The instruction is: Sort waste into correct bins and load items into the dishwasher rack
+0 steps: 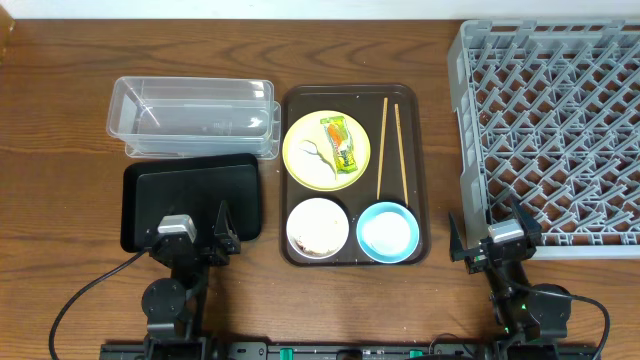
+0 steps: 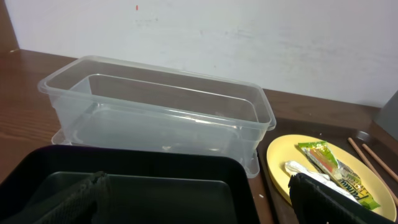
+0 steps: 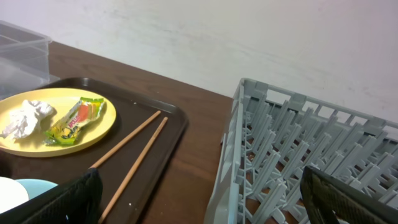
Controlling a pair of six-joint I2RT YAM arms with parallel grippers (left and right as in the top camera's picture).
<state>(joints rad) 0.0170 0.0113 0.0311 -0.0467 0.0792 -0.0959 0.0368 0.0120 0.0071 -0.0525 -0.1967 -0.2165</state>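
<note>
Start with left claw and right claw wide open, empty. Pinch wrapper by its edge, lift clear of plate.

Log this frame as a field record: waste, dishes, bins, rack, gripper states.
plate: on brown serving tray, holding snack wrapper and white scrap
white bowl: on tray, pale clump inside, probably rice
blue bowl: on tray beside white bowl, empty
chopsticks: on tray, right of plate
clear tub: left of tray, empty
black tray: on the robot's side of tub, empty
rack: right of tray, nothing loaded
left gripper: open, empty
right gripper: open, empty
</note>
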